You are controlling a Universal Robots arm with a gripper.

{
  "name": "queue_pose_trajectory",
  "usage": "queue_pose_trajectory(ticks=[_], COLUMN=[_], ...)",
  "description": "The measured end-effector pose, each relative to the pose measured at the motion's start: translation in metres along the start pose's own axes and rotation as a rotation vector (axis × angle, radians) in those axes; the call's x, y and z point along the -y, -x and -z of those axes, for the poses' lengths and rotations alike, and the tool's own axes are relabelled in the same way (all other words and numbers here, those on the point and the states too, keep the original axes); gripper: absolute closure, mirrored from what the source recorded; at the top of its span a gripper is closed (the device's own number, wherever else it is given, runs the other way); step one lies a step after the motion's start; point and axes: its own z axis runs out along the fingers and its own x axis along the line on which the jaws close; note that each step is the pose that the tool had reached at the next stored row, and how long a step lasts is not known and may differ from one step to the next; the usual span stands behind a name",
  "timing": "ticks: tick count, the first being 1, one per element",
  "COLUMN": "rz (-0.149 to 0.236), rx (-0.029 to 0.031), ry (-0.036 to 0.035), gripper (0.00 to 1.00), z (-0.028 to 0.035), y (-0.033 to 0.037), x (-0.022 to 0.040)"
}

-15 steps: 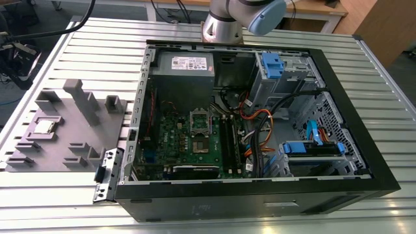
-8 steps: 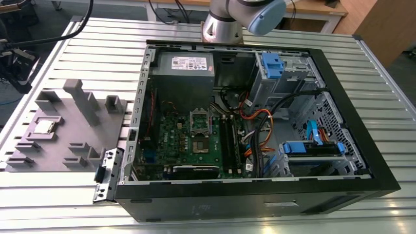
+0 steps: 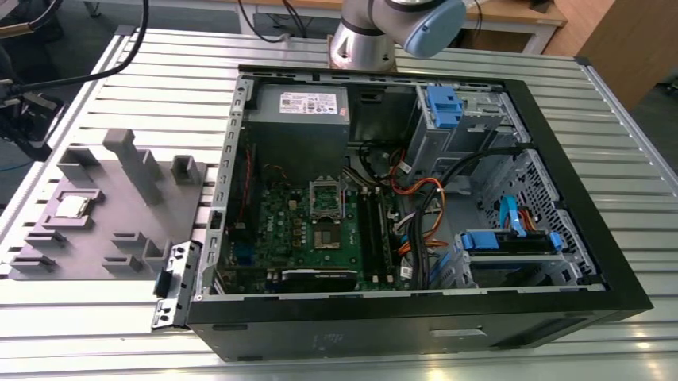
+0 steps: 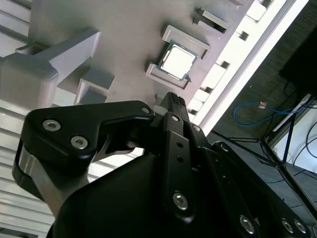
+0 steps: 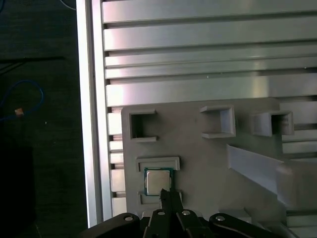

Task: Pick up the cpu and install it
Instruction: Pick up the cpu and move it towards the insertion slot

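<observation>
The cpu (image 3: 71, 206) is a small silvery square lying flat in a raised holder on the grey fixture plate (image 3: 117, 198), at the exterior view's left, outside the computer case (image 3: 424, 317). In both wrist views the cpu (image 4: 177, 61) (image 5: 157, 181) sits just beyond my black gripper (image 4: 173, 100) (image 5: 166, 194). The fingers are pressed together, hold nothing, and hang above the plate close to the chip's near edge. Inside the case, the motherboard's open socket (image 3: 326, 200) lies near the middle.
The fixture plate carries tall grey ribs (image 3: 132, 159) and small square pockets (image 5: 218, 121) around the cpu. It rests on a slatted aluminium table (image 3: 159, 71). The case holds long black memory sticks (image 3: 371, 230), orange and black cables (image 3: 424, 198) and blue drive bays (image 3: 509, 238). The arm's base (image 3: 366, 40) stands behind the case.
</observation>
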Motion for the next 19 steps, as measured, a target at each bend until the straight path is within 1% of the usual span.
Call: queue_pose_trajectory(ticks=[19], rz=[0.002], rx=[0.0000], ry=[0.0000], gripper=[0.89], z=[-0.0346], y=[-0.0075], x=[0.0080])
